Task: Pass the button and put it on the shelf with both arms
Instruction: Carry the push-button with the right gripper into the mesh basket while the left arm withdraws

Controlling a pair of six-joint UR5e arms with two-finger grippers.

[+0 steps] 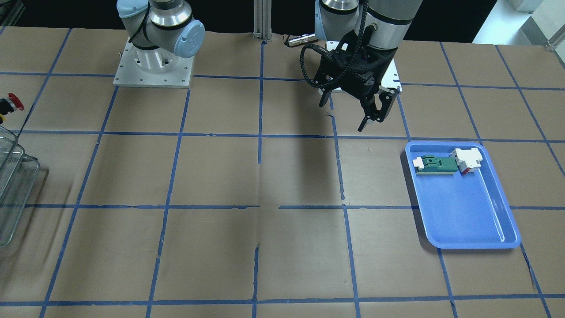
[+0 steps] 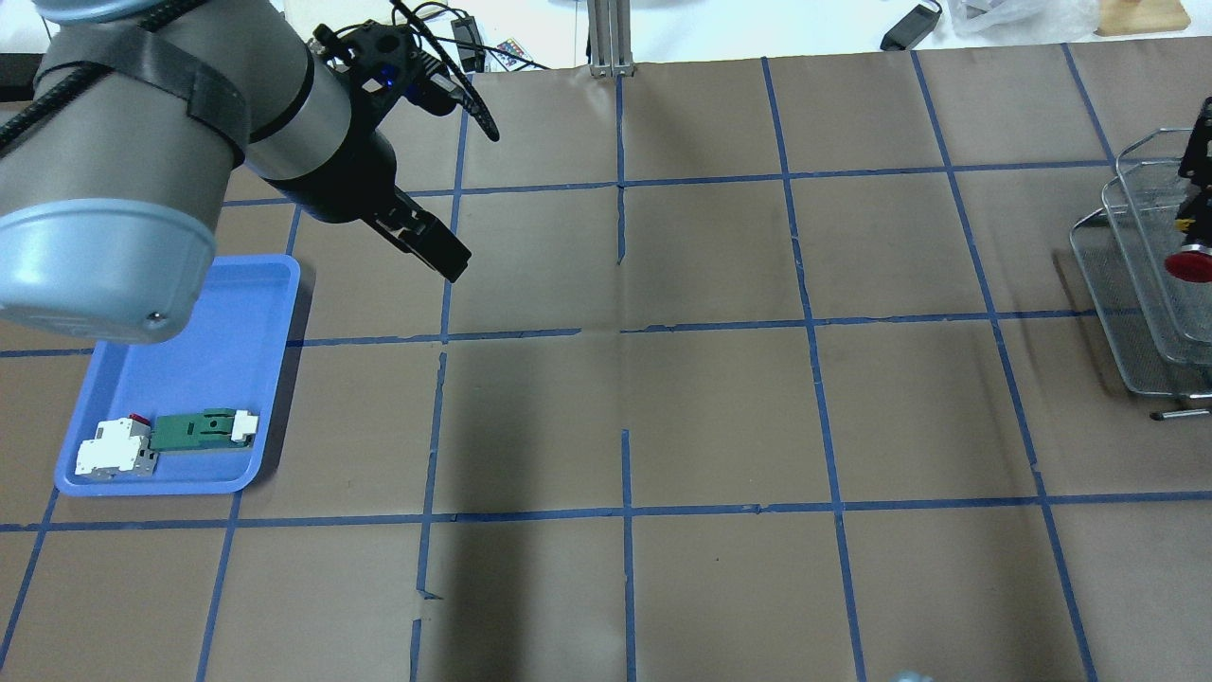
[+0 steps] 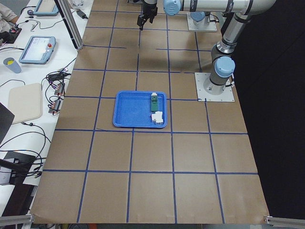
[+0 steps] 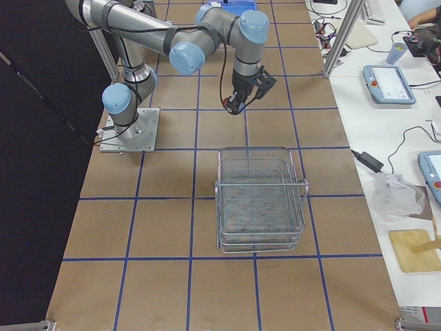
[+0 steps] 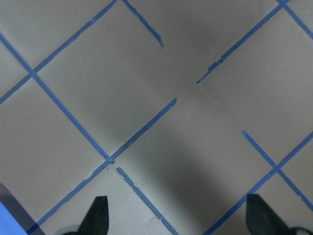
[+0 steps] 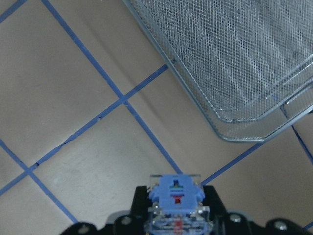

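1. Right end effector [image 4: 236, 101]: shut on the button [image 6: 176, 197] and carried clear of the worktop [image 1: 300, 247]. The blue-white block faces the wrist and the red cap leads away from it. I judge this grip keeps the cap end free to go down first.
2. Button, place: between the right fingers, aloft, on no tier yet. With the button in this end effector, the hand-over looks done and the placing remains.
3. Shelf [image 4: 260, 200]: ahead of the right end effector and off to one side in its wrist view, not yet beneath it. It is wire mesh, in stacked tiers, with a rounded rim.
4. Edges to mind: the raised rim and the upright handle bars at the shelf's ends stand between the button and the mesh floor. I reckon the approach must clear them from above and not come in from the side.
5. Room, right side: bare worktop lies under and behind the end effector, with nothing close but the shelf.
6. Left end effector [image 1: 374, 115]: fingers spread wide with nothing between them, hanging over bare worktop well apart from the right one. I take it to be still drawing back out of the way.
7. Tray [image 1: 463, 212]: near the left end effector, to its outer side. It holds a green part [image 1: 437, 164] and a white block [image 1: 467, 160], touching at one end.
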